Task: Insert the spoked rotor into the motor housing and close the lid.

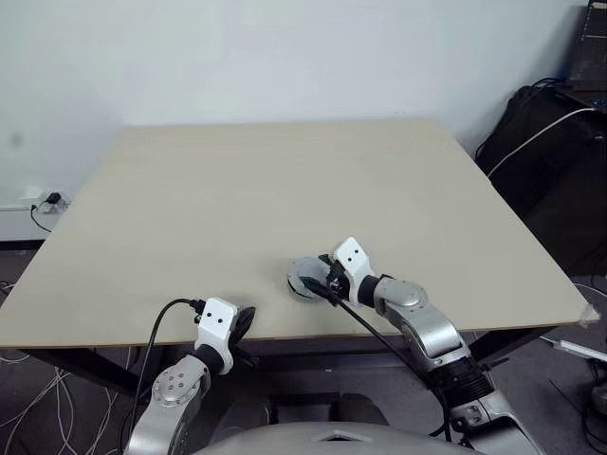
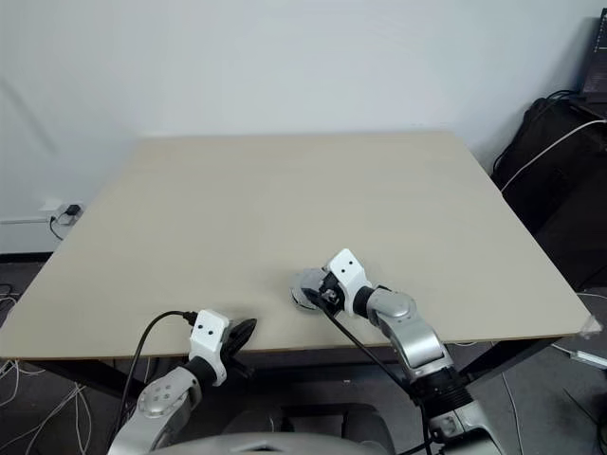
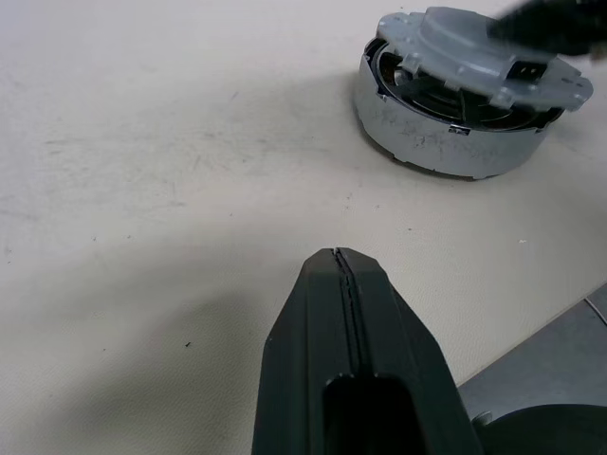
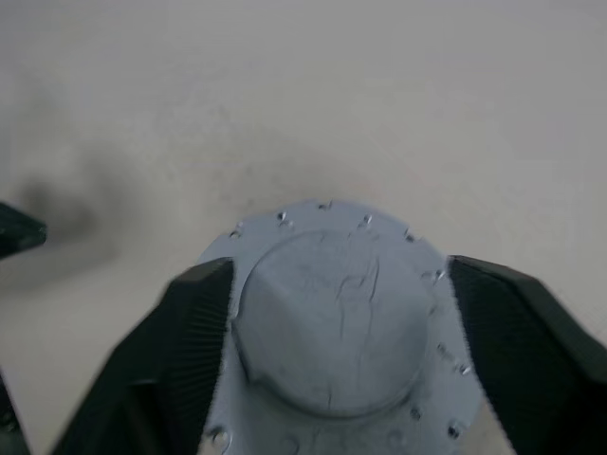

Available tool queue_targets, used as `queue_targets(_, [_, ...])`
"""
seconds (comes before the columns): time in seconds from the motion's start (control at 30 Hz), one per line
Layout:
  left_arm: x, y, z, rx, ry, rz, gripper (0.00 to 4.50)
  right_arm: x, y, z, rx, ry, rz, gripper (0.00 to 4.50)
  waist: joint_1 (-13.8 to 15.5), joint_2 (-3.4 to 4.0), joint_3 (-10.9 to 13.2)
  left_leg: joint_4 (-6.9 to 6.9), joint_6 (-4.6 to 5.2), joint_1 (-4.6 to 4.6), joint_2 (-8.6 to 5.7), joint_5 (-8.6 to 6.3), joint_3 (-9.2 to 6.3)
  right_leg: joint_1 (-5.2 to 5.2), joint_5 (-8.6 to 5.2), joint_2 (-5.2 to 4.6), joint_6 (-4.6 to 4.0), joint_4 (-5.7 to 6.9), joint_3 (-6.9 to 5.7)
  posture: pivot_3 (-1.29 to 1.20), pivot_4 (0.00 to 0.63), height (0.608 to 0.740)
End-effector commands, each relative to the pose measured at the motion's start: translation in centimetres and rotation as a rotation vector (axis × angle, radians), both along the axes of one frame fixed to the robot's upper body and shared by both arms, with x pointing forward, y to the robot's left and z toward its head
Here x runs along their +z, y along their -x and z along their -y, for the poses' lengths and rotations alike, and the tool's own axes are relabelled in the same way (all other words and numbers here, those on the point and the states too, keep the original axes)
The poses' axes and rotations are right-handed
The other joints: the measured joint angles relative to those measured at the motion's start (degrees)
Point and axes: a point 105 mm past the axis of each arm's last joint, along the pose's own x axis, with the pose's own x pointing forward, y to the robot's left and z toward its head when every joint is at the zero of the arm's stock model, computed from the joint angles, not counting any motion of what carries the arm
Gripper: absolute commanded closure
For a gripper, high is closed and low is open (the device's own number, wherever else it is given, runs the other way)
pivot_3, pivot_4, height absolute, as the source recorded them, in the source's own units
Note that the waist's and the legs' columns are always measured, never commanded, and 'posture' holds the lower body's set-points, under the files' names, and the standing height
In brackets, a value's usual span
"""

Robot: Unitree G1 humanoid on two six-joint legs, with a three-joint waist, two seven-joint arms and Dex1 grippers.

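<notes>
Between the right gripper's wide-spread fingers sits the lid, atop the motor housing.

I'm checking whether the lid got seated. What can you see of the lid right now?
The lid is a grey metal disc with a raised centre and a flat notched rim. It sits slightly tilted on the round silver motor housing, with dark gaps under its rim, near the table's front edge. The right gripper straddles it, fingers spread at its sides.
</notes>
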Motion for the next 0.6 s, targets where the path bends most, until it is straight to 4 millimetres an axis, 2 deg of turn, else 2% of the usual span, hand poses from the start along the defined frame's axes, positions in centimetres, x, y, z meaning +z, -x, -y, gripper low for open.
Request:
queue_targets(0.03, [1.2,-0.5,0.3,-0.003,0.014,0.059,4.50,1.2,-0.5,-0.5,0.022,-0.030,0.019,0.03,-0.01,0.00,0.00,0.00,0.00,0.00,0.01,0.00,0.00,0.00,0.00,0.00,0.00,0.01,0.00,0.00,0.000,0.740])
queue_targets(0.6, [1.4,-0.4,0.3,0.012,0.018,0.063,4.50,0.4,-1.5,-0.7,-0.009,-0.029,-0.067,0.03,-0.03,0.00,0.00,0.00,0.00,0.00,0.00,0.00,0.00,-0.01,0.02,0.00,-0.03,0.01,0.00,0.00,0.000,0.740])
